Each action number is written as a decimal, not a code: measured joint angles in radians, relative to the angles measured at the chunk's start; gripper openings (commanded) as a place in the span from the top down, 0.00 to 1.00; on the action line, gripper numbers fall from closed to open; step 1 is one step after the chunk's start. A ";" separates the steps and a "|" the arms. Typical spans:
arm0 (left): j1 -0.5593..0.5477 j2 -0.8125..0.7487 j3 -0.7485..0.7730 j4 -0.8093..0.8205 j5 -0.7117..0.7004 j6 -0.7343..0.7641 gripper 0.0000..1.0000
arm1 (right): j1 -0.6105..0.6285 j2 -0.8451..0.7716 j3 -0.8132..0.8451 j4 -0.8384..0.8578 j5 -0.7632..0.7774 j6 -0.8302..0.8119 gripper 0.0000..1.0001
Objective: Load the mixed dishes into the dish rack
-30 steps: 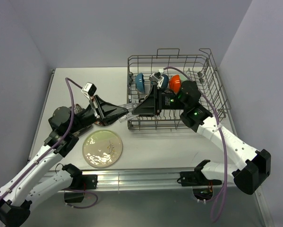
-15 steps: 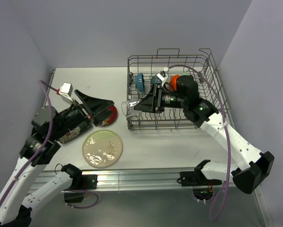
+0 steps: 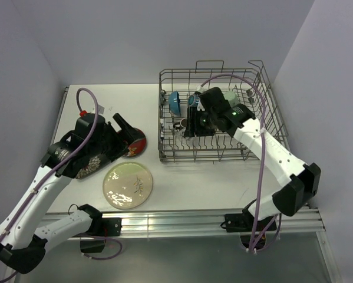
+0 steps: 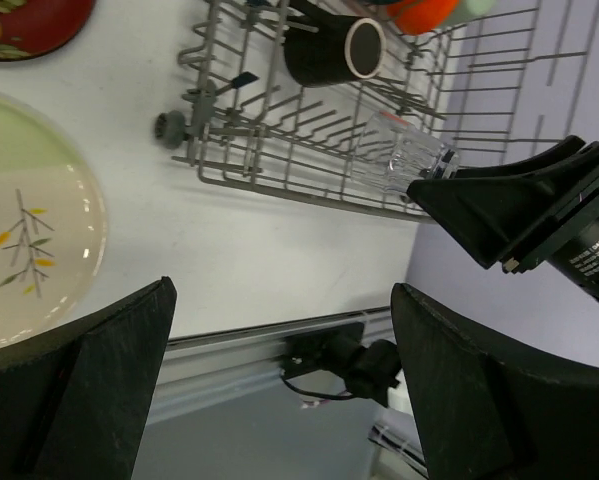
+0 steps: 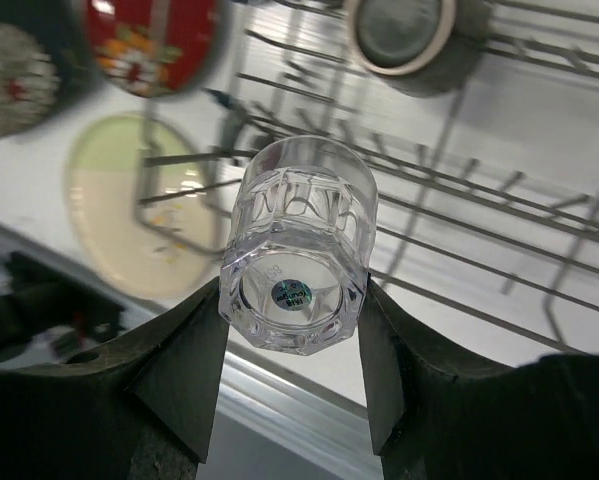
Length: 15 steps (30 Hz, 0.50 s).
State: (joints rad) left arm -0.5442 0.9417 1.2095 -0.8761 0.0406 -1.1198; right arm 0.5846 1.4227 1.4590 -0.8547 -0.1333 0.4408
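In the right wrist view, the clear glass [image 5: 297, 250] is pinched at its base between my right gripper's [image 5: 292, 296] fingers. It hangs over the front wires of the dish rack [image 3: 264, 106]. The left wrist view shows that glass [image 4: 399, 155] above the rack's [image 4: 269, 170] front edge. My left gripper [image 3: 126, 131] is open and holds nothing, above the red saucer [image 3: 136, 145]. A small black mug [image 4: 329, 50], a blue-inside bowl [image 3: 175, 102], an orange bowl [image 4: 424, 12] and a pale green cup [image 3: 229, 95] are in the rack. The cream round plate [image 3: 128, 186] lies on the table.
A black plate with a flower pattern [image 3: 88, 166] lies under my left arm, left of the saucer. The table's near edge is a metal rail [image 3: 182, 219]. Walls close in behind and on both sides.
My left gripper opened, let go of the clear glass and drew back left over the saucer. My right gripper kept the glass and swung it right, from the rack's front-left corner to over the rack.
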 measured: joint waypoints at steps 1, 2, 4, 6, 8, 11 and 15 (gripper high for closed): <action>0.000 0.010 0.000 -0.011 -0.010 0.010 0.05 | 0.000 0.019 0.007 -0.021 0.023 -0.014 1.00; 0.000 0.014 0.002 -0.020 -0.017 0.019 0.05 | 0.001 0.036 0.015 -0.039 0.044 -0.023 1.00; 0.000 0.021 0.015 -0.034 -0.031 0.037 0.05 | 0.004 0.068 0.032 -0.058 0.087 -0.042 1.00; 0.000 0.036 0.038 -0.034 -0.040 0.057 0.05 | 0.010 0.094 0.056 -0.078 0.133 -0.060 1.00; 0.000 0.056 0.056 -0.030 -0.042 0.073 0.05 | 0.019 0.120 0.090 -0.098 0.167 -0.078 1.00; 0.000 0.094 0.060 -0.027 -0.045 0.093 0.05 | 0.029 0.153 0.131 -0.108 0.206 -0.105 1.00; 0.004 0.157 0.060 -0.027 -0.046 0.117 0.04 | 0.031 0.201 0.158 -0.111 0.240 -0.137 1.00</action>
State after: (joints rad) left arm -0.5400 1.0988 1.2690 -0.9031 -0.0051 -1.0031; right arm 0.6155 1.6238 1.6169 -0.9653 0.1066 0.3038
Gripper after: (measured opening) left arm 0.952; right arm 0.569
